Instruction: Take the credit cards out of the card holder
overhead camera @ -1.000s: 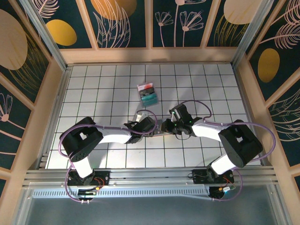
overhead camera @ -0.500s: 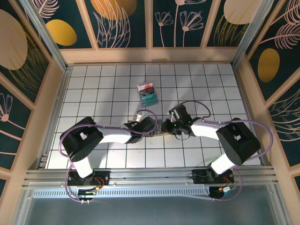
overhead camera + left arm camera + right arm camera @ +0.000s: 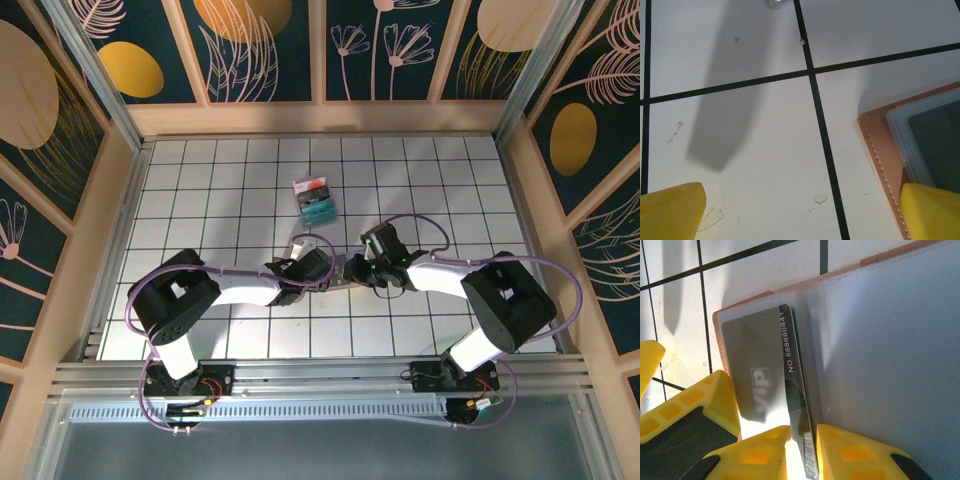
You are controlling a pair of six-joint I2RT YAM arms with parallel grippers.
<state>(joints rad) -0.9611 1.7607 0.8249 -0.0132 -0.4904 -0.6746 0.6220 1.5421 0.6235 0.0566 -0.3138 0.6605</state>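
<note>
Because the card holder (image 3: 883, 150) lies opened flat on the gridded table (image 3: 200, 190) between the two arms, the left gripper (image 3: 802, 212) hangs low at its tan stitched edge with fingers spread wide. One tip sits over the leather, apparently to pin it down. The right gripper (image 3: 807, 455) is slightly open around the edge of a dark VIP card (image 3: 757, 375) standing partly out of its clear sleeve, a position suited, I judge, to sliding it free without dragging the holder along.
</note>
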